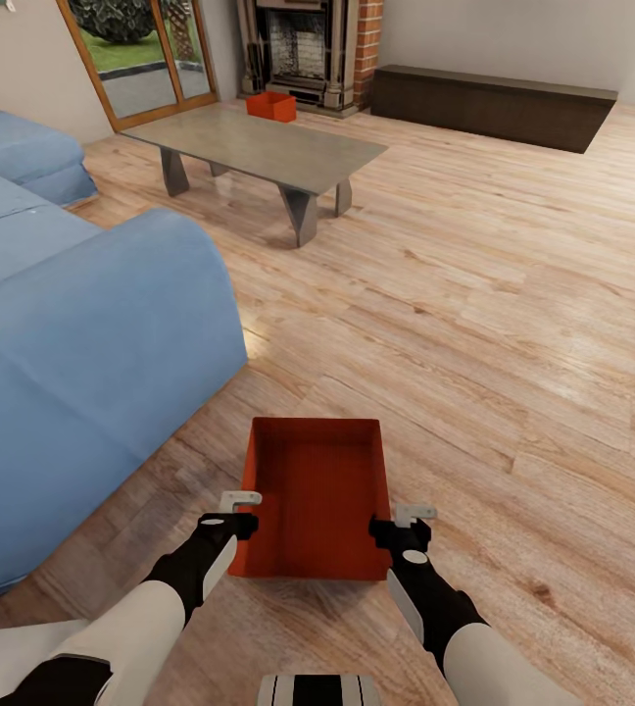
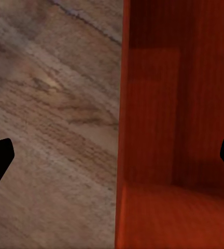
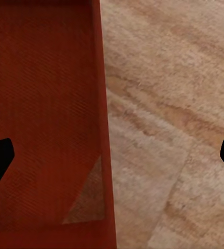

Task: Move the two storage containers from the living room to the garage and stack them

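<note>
Near container (image 1: 313, 495): on wood floor (image 1: 513, 324), open planks ahead, sofa (image 1: 73, 363) close alongside.
Left gripper (image 1: 242, 512): spread, straddling its wall.
Right gripper (image 1: 403, 521): spread, straddling opposite wall.
Far container (image 1: 271, 106): beyond table (image 1: 259, 147).

1. Location type: home living room.
2. Evidence: light wood plank floor (image 1: 474, 294); blue sofa (image 1: 73, 363) at left; low grey table (image 1: 259, 147) beyond; brick fireplace (image 1: 308, 49) and glazed door (image 1: 141, 54) on the far wall.

One storage container (image 1: 316, 490) on floor (image 1: 513, 324) right of sofa (image 1: 73, 392), another (image 1: 271, 106) seemingly behind the table (image 1: 259, 147)
</note>
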You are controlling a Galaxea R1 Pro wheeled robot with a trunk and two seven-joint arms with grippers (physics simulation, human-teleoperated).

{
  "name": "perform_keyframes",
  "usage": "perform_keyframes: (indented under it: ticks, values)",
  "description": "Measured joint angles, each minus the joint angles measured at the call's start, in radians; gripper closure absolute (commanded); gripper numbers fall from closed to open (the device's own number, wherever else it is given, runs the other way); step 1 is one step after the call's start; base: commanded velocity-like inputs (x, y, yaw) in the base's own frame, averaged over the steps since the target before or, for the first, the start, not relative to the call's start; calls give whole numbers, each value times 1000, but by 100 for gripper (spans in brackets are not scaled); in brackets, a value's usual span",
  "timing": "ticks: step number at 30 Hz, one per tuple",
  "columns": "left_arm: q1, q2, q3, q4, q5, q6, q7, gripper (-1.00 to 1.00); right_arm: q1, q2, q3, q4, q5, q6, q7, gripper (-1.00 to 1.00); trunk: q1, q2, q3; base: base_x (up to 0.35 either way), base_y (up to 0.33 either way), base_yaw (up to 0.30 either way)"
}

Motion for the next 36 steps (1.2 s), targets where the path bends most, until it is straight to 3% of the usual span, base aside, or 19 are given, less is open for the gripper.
perform_keyframes:
  ticks: [31, 36]
  values:
    - [0, -1, 0, 0, 3, 0, 0, -100, 0, 2, 2, 12, 18, 0, 8, -100, 0, 0, 0, 0, 0, 0]
    - [0, -1, 0, 0, 4, 0, 0, -100, 0, 2, 2, 12, 17, 0, 8, -100, 19, -35, -16, 0, 0, 0]
